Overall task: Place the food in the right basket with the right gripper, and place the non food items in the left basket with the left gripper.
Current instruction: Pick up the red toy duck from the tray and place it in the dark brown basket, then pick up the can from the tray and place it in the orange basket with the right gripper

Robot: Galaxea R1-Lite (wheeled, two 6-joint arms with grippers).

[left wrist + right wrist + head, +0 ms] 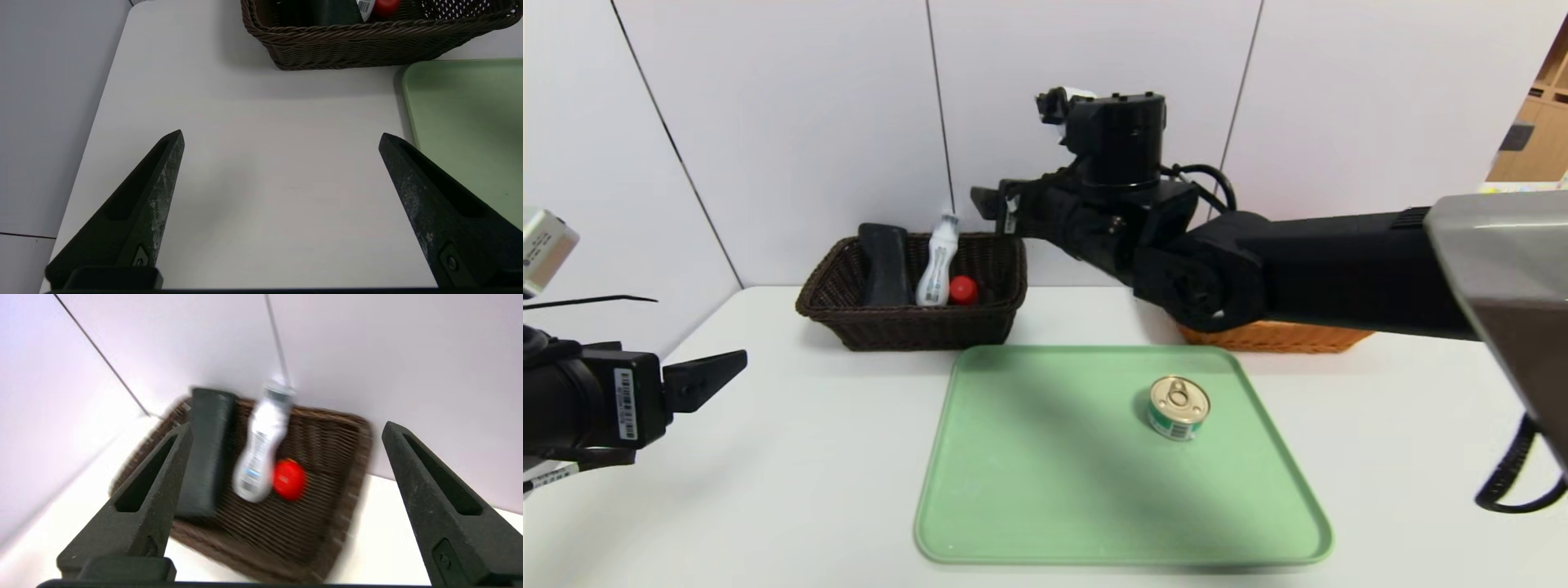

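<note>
Head view: at two o'clock on the green tray (1045, 490) sits the round tin (1178, 406), which the right gripper (288, 424), fingers spread and holding nothing near the dark basket (923, 328), should straddle from straight above, then lift level. Only the left wrist view shows both fingers of the idle left gripper (282, 132), wide apart over bare table at nine o'clock.

Squat round tin can (1178, 408), gold pull-ring lid, green-and-white label: upright on green tray (1013, 490). Dark brown wicker basket (923, 333) on table (792, 490), holding black case (886, 265) and white bottle (938, 265), both leaning upright, plus small red lumpy object (964, 290) beside bottle. Orange-tan wicker basket (1274, 338) beyond tray, mostly hidden.
</note>
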